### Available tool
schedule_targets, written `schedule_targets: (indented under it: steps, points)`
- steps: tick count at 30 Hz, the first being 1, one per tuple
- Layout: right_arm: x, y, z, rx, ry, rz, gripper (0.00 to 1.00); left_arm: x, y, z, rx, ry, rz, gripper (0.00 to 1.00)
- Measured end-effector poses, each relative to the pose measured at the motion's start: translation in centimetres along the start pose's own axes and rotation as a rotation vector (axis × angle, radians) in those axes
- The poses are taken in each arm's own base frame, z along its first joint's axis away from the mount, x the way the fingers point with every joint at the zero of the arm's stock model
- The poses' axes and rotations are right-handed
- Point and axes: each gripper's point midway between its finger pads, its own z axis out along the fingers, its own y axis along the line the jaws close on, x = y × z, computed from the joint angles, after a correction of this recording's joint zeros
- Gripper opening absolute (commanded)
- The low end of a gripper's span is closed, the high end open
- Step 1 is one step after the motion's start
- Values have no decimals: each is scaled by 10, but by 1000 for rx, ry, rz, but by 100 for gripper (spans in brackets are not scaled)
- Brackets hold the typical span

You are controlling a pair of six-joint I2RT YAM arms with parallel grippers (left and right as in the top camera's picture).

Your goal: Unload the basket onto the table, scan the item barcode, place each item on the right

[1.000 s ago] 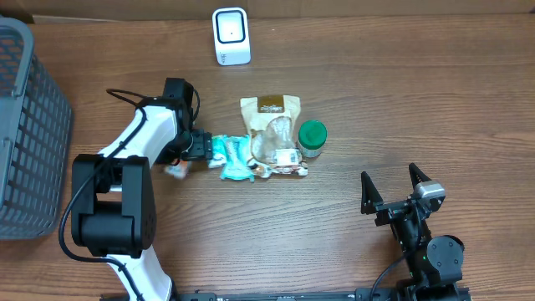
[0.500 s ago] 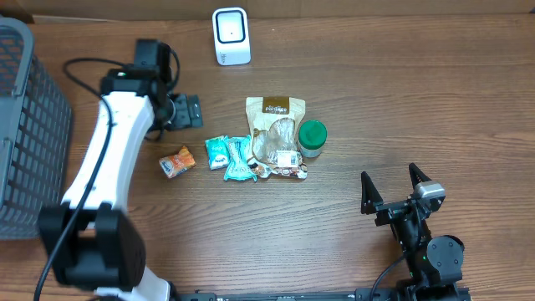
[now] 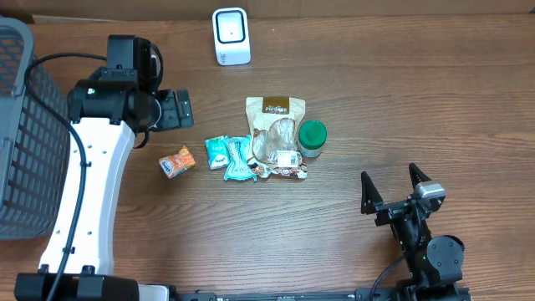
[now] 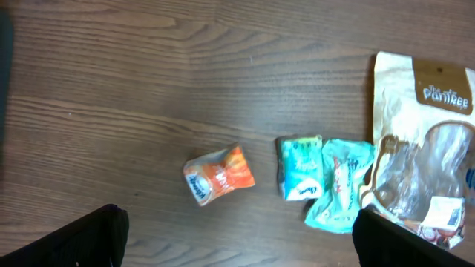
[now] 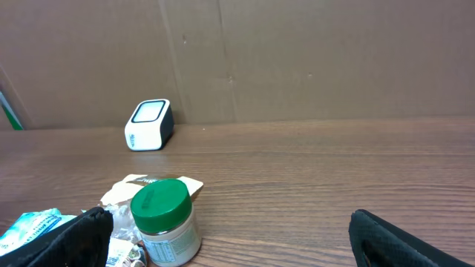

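Observation:
Several items lie mid-table: an orange packet (image 3: pixel 176 161), two teal packets (image 3: pixel 218 153) (image 3: pixel 240 159), a tan pouch (image 3: pixel 276 134) and a green-lidded jar (image 3: pixel 313 138). The white scanner (image 3: pixel 231 35) stands at the far edge. My left gripper (image 3: pixel 179 109) hangs open and empty above the table, to the far left of the items. In its wrist view the orange packet (image 4: pixel 219 174), a teal packet (image 4: pixel 300 167) and the pouch (image 4: pixel 423 148) lie below. My right gripper (image 3: pixel 389 177) rests open near the front right, facing the jar (image 5: pixel 165 222) and scanner (image 5: pixel 148 124).
A grey mesh basket (image 3: pixel 25 125) stands at the left edge. A brown cardboard wall (image 5: pixel 297 59) closes off the far side behind the scanner. Bare wood lies between the jar and my right gripper.
My left arm has lifted off the orange packet and swung back to the far left, empty. The orange packet now lies in full view. The right arm has not moved.

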Motion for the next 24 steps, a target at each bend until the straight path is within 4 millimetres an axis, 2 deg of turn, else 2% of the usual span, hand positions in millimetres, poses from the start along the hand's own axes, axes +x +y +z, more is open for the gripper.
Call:
schedule_targets:
  steps: [4, 9, 12, 16, 24]
  points:
    - [0, 0, 0, 0, 0, 0, 100, 3, 6, -6, 60, 21, 27, 99]
    - [0, 0, 0, 1, 0, 0, 100, -2, 39, -14, 108, 19, -17, 100]
    - [0, 0, 0, 0, -1, 0, 100, 2, 62, -17, 113, 35, -31, 99]
    - [0, 1, 0, -8, 0, 0, 100, 8, 80, -24, 132, 46, 10, 100]
    - [0, 15, -1, -87, 3, 18, 100, 3, 114, -31, 118, -4, 38, 99]
